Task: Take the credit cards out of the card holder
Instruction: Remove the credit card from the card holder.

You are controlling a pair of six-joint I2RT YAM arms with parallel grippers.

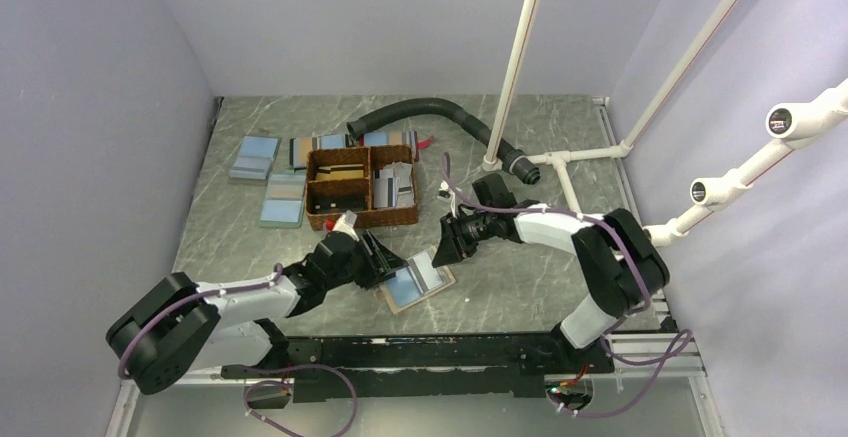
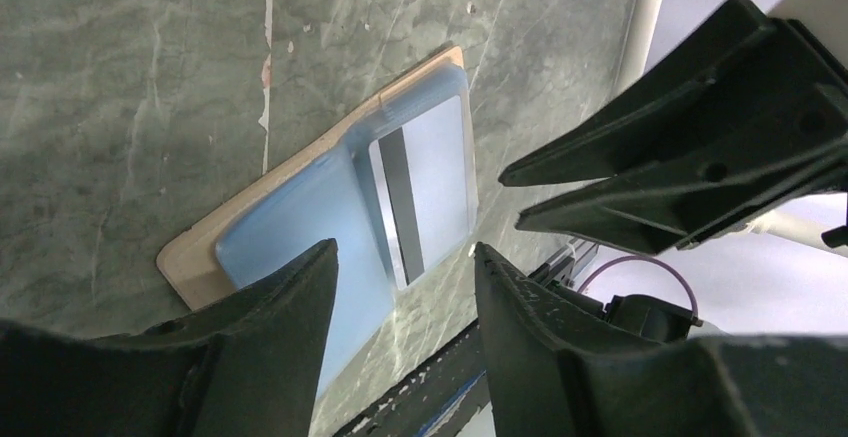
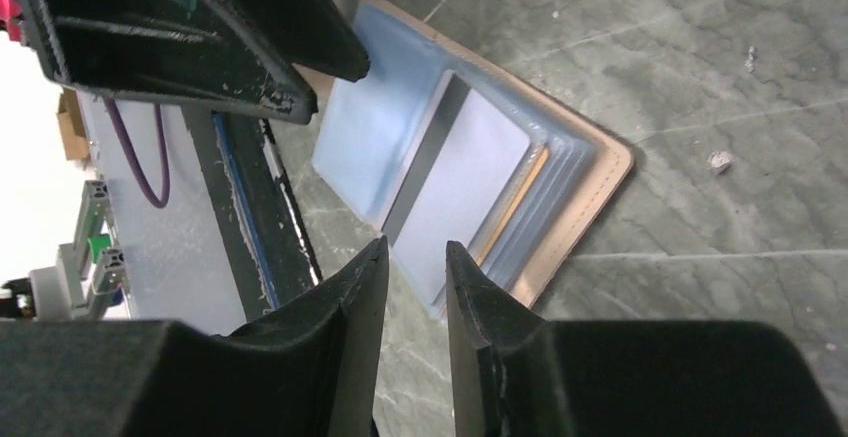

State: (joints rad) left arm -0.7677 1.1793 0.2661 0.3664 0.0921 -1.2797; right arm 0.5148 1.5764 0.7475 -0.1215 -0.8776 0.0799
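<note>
The card holder (image 1: 410, 288) lies open and flat on the table between my two grippers, tan rim around light blue inner faces (image 2: 290, 222) (image 3: 370, 127). A pale credit card with a dark stripe (image 2: 430, 182) (image 3: 465, 182) sticks partly out of its pocket, and an orange card edge (image 3: 522, 205) shows behind it. My left gripper (image 1: 375, 257) (image 2: 405, 252) hovers over the holder's left side, open, with nothing between its fingers. From the right, my right gripper (image 1: 447, 242) (image 3: 415, 247) points at the striped card's edge, its jaws narrowly apart and empty.
A brown woven basket (image 1: 360, 189) holding cards stands behind the holder. Flat light blue rectangles (image 1: 255, 157) lie at the back left. A black hose (image 1: 430, 112) and white pipes (image 1: 515, 57) are at the back right. A black rail (image 1: 430, 352) runs along the near edge.
</note>
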